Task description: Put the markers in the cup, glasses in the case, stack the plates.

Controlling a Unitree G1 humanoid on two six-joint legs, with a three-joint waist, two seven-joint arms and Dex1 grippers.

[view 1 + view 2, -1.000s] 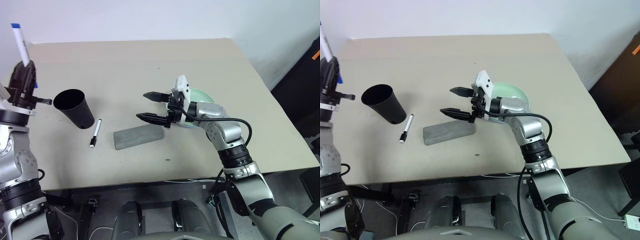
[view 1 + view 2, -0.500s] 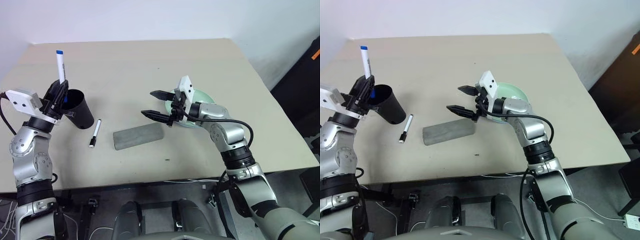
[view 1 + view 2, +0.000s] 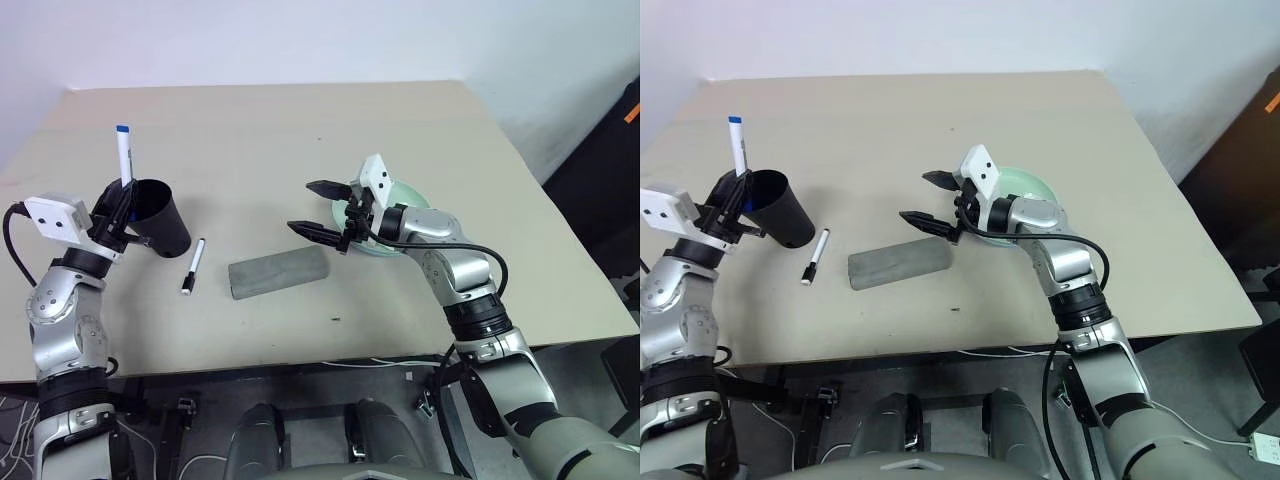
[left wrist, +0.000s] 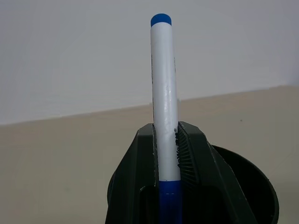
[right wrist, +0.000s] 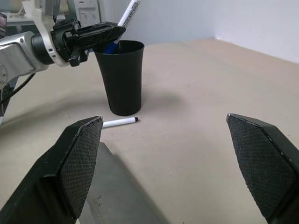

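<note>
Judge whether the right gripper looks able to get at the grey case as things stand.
Probably yes: the right gripper, open and holding nothing, hovers just above the case, with nothing between them.

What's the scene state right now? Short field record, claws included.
left claw: shut on blue-capped marker, held upright at the rim of the cup
right claw: open, above the table past one end of the case
black-capped marker: flat on table between cup and case
case: closed, lying flat
green plate: behind right claw
glasses: can't tell
</note>
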